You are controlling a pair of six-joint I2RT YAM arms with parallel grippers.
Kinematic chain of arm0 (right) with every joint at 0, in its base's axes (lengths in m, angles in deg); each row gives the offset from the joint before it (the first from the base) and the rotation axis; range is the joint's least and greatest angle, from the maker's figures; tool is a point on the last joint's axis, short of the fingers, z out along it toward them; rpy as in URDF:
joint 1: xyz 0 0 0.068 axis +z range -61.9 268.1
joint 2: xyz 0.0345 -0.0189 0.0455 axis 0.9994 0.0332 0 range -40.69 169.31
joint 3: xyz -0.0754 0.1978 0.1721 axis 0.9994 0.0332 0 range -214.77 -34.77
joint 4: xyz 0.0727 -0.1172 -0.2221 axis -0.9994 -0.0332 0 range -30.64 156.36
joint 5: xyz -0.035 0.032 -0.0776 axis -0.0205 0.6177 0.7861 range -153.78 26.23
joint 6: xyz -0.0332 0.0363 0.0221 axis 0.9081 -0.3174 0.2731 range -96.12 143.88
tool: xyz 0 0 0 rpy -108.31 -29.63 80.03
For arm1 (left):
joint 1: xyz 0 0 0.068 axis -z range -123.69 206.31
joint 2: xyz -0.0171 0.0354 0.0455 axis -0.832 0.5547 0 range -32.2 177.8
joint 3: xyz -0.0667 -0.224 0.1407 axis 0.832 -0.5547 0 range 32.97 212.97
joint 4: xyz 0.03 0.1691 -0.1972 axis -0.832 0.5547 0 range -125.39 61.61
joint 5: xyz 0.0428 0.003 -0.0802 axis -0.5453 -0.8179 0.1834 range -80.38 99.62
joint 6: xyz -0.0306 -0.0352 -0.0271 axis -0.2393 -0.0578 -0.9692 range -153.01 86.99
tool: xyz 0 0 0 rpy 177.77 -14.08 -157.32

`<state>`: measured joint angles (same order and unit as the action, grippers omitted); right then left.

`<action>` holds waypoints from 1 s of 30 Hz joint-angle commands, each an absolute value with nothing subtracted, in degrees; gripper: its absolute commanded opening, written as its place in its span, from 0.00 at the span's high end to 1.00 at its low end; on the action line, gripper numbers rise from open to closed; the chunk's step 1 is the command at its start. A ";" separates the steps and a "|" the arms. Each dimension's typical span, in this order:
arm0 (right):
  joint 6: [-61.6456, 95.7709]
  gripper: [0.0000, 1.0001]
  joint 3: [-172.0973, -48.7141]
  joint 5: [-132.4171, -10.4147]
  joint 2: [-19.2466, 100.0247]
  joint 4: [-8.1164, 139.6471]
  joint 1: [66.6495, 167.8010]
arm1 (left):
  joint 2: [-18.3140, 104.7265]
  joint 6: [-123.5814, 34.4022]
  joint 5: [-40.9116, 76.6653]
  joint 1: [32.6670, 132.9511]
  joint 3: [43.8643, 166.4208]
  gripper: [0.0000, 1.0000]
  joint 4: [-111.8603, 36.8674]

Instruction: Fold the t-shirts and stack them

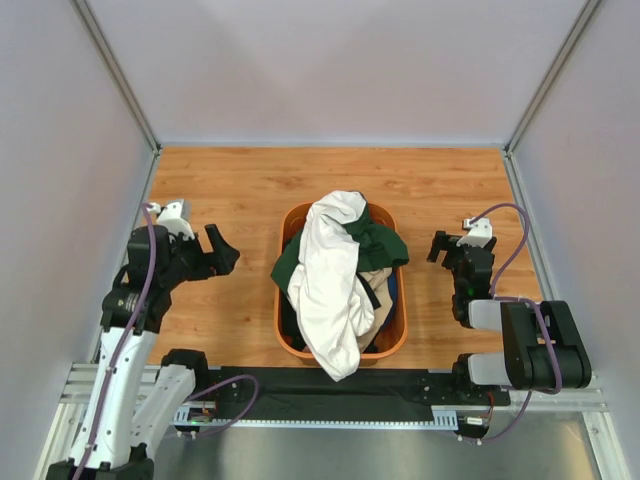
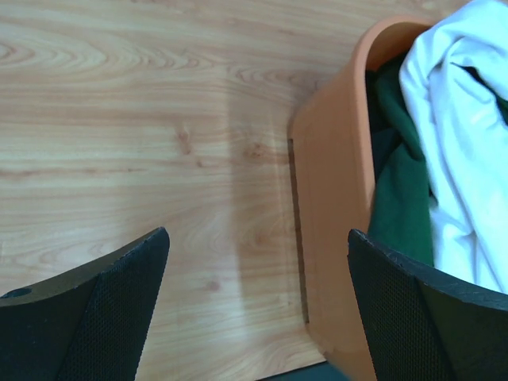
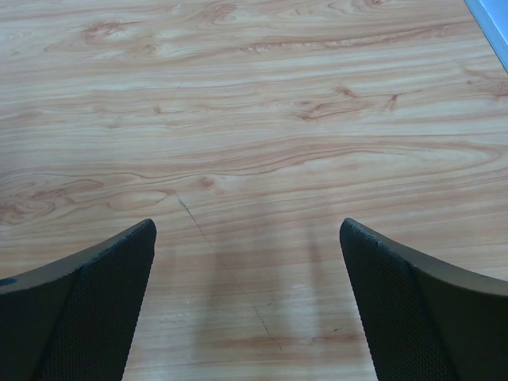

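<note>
Now, both arms sit over the table (image 1: 250, 190), one on each side of the basket (image 1: 401, 330).

Left arm: elbow folded, forearm rising from the near edge, wrist bent inward. The left hand (image 1: 222, 252) points across at the basket's side wall, close to it but not touching. Its fingers are spread wide with nothing between them, so the hand is released. In its wrist view the wall stands just ahead, off to one side.

Right arm: folded tight on itself by its base, with the right hand (image 1: 440, 255) reaching forward. It is apart from the basket's other side. Fingers are splayed wide and empty, also released. Only bare wood lies ahead of it.

Materials:
- The fingers (image 3: 413, 309) are black and curved, and their inner faces carry a fine mesh texture.
- The basket is smooth orange plastic, oval, with a rounded rim.
- The table is a pale wood-grain surface with wavy figure, a few knots and one thin scratch.

The t-shirts are heaped in the basket, between the two hands. The white t-shirt (image 1: 330, 285) lies on top. It is soft and crumpled, and spills over the near rim toward the arm bases. Its dark green sleeve (image 1: 378, 243) is bunched on the side nearer the right hand. Beige cloth (image 1: 378, 295) shows beneath it.
</note>
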<state>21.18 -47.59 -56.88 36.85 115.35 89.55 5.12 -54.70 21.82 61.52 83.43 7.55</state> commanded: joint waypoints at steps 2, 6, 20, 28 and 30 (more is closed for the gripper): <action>21.94 0.00 -49.19 -56.92 36.39 118.30 89.68 | 10.68 -53.58 23.93 61.41 85.01 0.00 9.26; 21.94 0.00 -49.19 -57.01 36.39 118.30 89.68 | 13.24 -54.01 25.43 60.88 84.04 0.00 7.94; 5.03 0.00 -69.54 -34.07 14.18 69.39 94.78 | 13.94 -54.02 28.86 59.91 83.16 0.00 6.53; -1.70 0.00 -96.39 -59.75 5.43 30.53 105.71 | 13.68 -54.63 29.04 59.83 82.54 0.00 6.09; -3.79 0.00 -101.98 -53.95 9.83 22.37 111.89 | 14.03 -54.63 29.30 59.83 82.46 0.00 6.09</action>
<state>1.05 -96.31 -54.21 3.16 49.45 105.11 14.17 -54.62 27.99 60.28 83.01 7.37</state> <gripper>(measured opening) 0.998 0.996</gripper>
